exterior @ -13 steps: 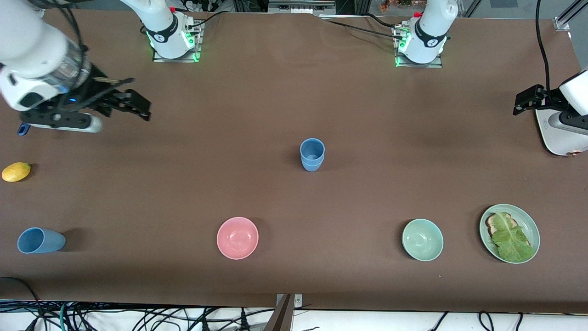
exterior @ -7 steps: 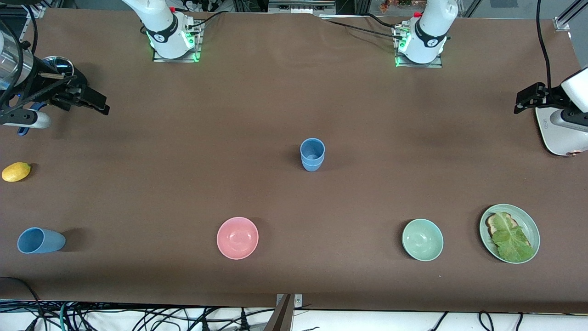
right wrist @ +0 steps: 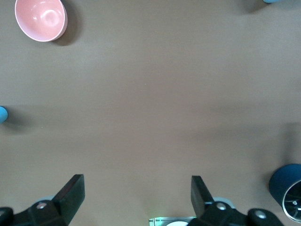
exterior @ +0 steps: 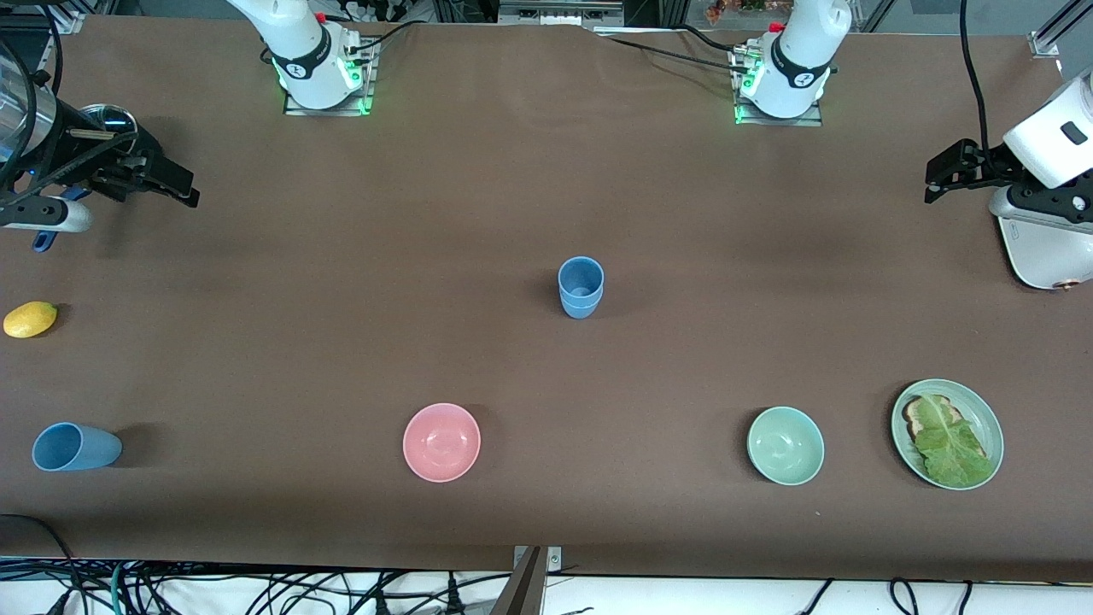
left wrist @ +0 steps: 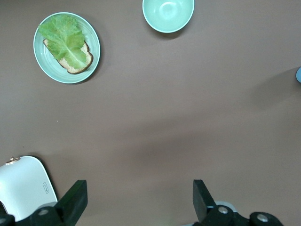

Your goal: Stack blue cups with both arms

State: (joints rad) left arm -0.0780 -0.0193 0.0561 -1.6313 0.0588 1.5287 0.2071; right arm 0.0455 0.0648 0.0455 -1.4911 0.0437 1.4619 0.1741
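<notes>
One blue cup (exterior: 581, 286) stands upright in the middle of the table; only its edge shows in the left wrist view (left wrist: 298, 74) and the right wrist view (right wrist: 2, 114). A second blue cup (exterior: 75, 447) lies on its side near the front camera at the right arm's end of the table. My right gripper (exterior: 175, 184) hangs open and empty over that end, well apart from both cups, its fingers (right wrist: 73, 190) wide over bare cloth. My left gripper (exterior: 938, 175) hangs open and empty over the left arm's end of the table, with its fingers (left wrist: 200, 197) spread.
A lemon (exterior: 30, 319) and a dark lidded saucepan (exterior: 107, 120) lie at the right arm's end. A pink bowl (exterior: 441, 442), a green bowl (exterior: 786, 445) and a plate (exterior: 993, 427) with toast and lettuce line the near side. A white appliance (exterior: 1042, 248) sits beneath the left arm.
My right gripper has drawn back toward its end of the table, uncovering the saucepan. My left gripper has shifted slightly toward the table's middle. Both cups have stayed still.
</notes>
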